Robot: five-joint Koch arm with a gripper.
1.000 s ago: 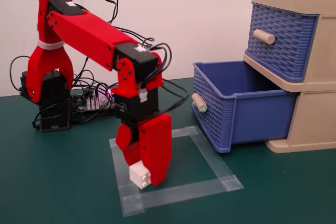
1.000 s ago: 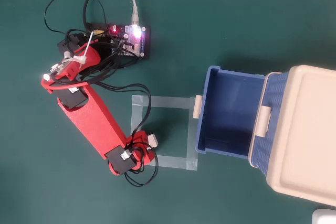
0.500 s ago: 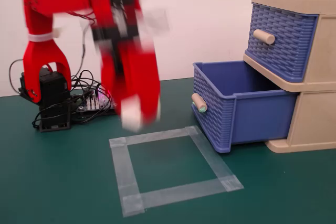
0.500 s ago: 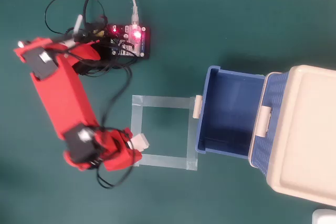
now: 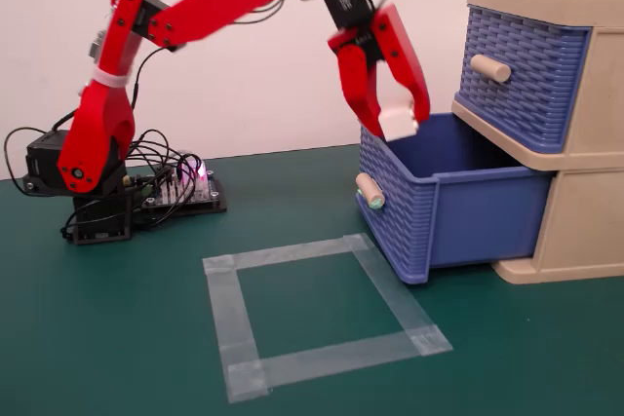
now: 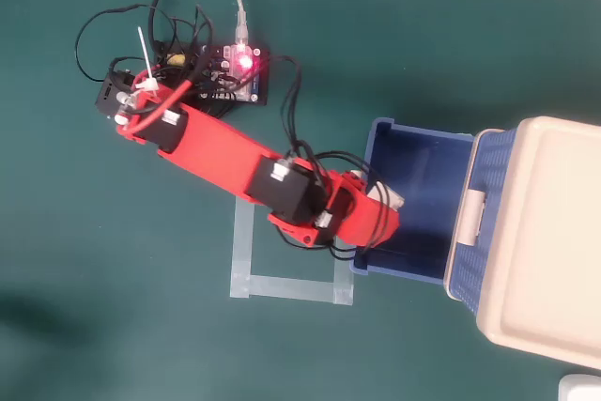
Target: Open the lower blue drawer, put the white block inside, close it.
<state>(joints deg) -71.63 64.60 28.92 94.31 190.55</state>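
The lower blue drawer (image 5: 458, 207) is pulled out of the beige cabinet, its beige handle with teal ends (image 5: 370, 190) facing left in the fixed view. From overhead it shows as an open blue bin (image 6: 427, 199). My red gripper (image 5: 398, 127) hangs over the drawer's front left rim and is shut on the white block (image 5: 397, 123). In the overhead view the gripper (image 6: 383, 204) sits over the bin's left edge, with a bit of the white block (image 6: 391, 196) showing beside it.
The upper blue drawer (image 5: 522, 75) with a plain beige handle is shut in the beige cabinet (image 6: 540, 241). A square of clear tape (image 5: 317, 314) marks the green mat. The arm's base, board and cables (image 5: 171, 187) stand at the left.
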